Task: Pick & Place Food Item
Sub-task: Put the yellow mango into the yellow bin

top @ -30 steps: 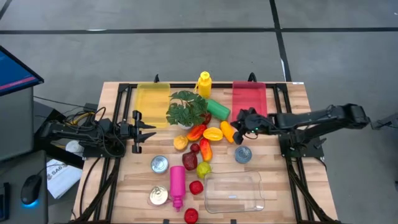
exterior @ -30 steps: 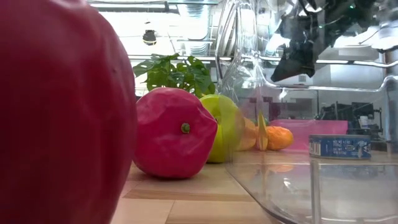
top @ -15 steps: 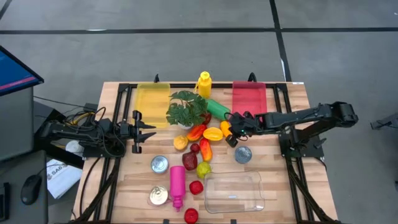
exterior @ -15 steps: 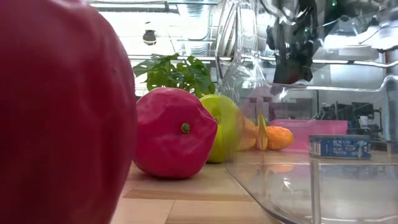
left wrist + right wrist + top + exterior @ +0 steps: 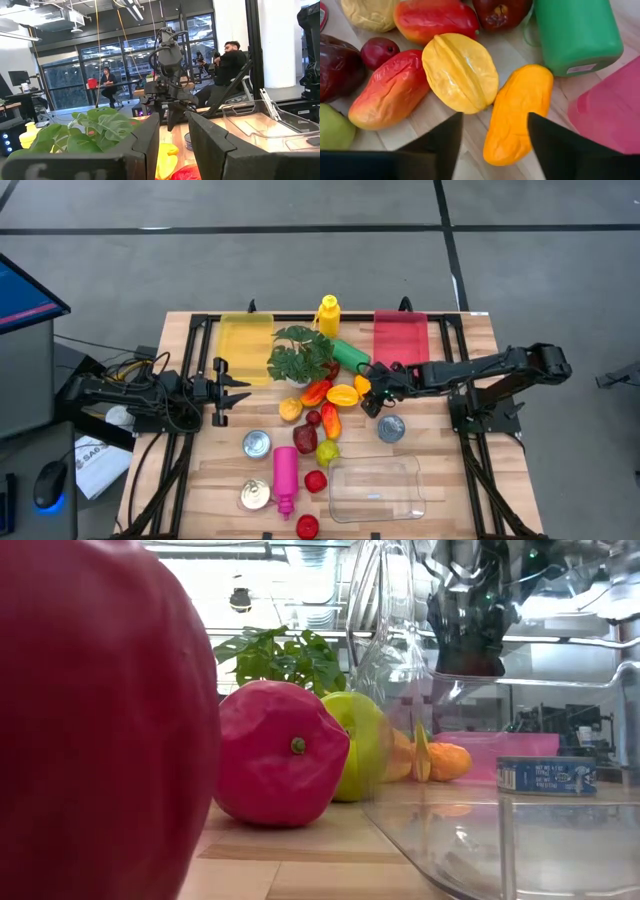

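On the wooden table [image 5: 440, 480], the largest item is the clear plastic container [image 5: 376, 488] at roughly 6 o'clock from the cluster of food, its wall filling the near right of the low view. At 12 o'clock, along the far edge, lie a yellow bin [image 5: 245, 336] and a red bin [image 5: 402, 337], with a yellow bottle [image 5: 328, 315] between them. A leafy green plant [image 5: 299, 353] stands just below the bottle, and a green cylinder [image 5: 351, 355] lies tilted at its 3 o'clock side.

Right arm — reaching in from 3 o'clock; the right gripper [image 5: 492, 137] hovers directly over an orange oblong fruit [image 5: 516, 114], its two dark fingers spread apart and straddling the fruit's near end without a visible grasp. The fruit lies flat on the table, touching a yellow star fruit [image 5: 460, 72] on one side and just beside the green cylinder's cap on the other. A red-orange mango [image 5: 390, 89] lies against the star fruit's other side.

Left arm — parked at 9 o'clock; the left gripper [image 5: 233, 390] rests above the table edge holding nothing, its fingers set a narrow gap apart.

Smaller items: a pink bottle [image 5: 285, 477] at 7 o'clock, two tins [image 5: 257, 444] near it, and a third tin [image 5: 390, 428] at 4 o'clock from the right gripper.
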You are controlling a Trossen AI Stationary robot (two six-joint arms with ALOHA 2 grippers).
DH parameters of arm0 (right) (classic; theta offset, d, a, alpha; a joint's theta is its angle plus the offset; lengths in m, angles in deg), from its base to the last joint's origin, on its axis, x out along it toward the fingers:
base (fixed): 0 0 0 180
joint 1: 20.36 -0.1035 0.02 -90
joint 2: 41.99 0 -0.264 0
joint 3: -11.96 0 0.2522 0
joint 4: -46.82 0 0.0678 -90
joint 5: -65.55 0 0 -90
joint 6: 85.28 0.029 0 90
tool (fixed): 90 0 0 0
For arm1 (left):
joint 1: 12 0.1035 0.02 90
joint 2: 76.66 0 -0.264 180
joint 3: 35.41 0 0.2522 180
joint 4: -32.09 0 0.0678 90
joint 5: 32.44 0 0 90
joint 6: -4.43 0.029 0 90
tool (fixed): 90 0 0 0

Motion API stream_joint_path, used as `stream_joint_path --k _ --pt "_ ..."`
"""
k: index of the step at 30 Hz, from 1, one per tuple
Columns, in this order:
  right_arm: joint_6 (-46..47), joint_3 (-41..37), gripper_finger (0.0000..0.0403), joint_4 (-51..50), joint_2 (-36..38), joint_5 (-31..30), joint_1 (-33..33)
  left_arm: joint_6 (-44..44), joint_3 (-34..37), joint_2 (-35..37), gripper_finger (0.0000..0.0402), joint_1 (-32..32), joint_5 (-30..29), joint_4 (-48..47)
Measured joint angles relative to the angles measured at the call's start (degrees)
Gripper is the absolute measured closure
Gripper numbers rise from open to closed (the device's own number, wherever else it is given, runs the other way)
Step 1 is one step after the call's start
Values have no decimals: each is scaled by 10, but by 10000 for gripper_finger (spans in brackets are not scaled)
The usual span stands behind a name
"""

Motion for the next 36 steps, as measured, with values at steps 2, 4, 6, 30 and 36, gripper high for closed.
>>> stream_joint_path --k 2,4,6,30,36 --pt "0 0 138 0 0 0 0 0 0 0 307 0 0 0" --pt "-4 0 115 0 0 0 0 0 0 0 307 0 0 0" --pt "-5 0 99 0 0 0 0 0 0 0 307 0 0 0" --pt "-5 0 82 6 0 0 0 0 0 0 307 0 0 0" --pt "-1 0 82 6 0 -2 0 0 0 0 307 0 0 0"
